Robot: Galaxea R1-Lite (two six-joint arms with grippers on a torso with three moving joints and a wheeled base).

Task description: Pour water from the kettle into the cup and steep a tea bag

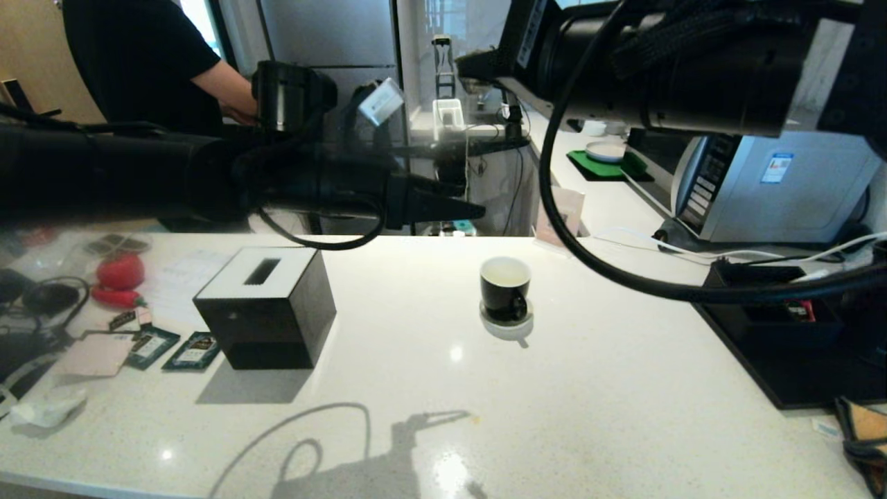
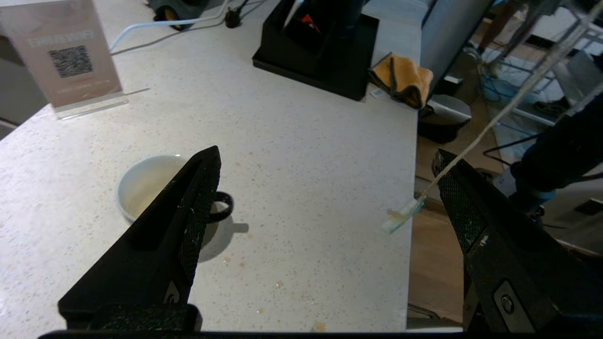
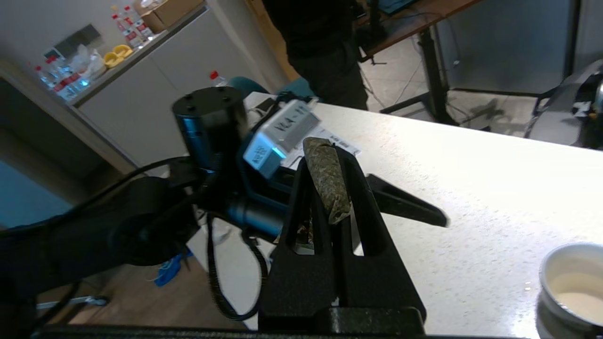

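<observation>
The black cup [image 1: 505,287] stands on its white saucer [image 1: 509,327] mid-counter, with pale water inside [image 3: 580,293]. My right gripper [image 3: 327,157] is high above the counter, shut on a wet brown tea bag [image 3: 328,181]; it shows in the head view at the upper middle [image 1: 478,68]. The bag's string runs down to a small paper tag [image 2: 404,215]. My left gripper [image 2: 326,153] hovers open behind and left of the cup [image 2: 141,186], the tag dangling between its fingers close to one of them. The left gripper [image 1: 457,201] points right. The kettle is partly in view.
A black tissue box [image 1: 267,305] sits left of the cup, tea packets [image 1: 173,348] beside it. A QR sign [image 2: 66,56], a black tray [image 1: 776,333] and a microwave [image 1: 769,187] are at the right. An orange cloth [image 2: 403,77] lies at the counter edge. A person [image 1: 138,62] stands behind.
</observation>
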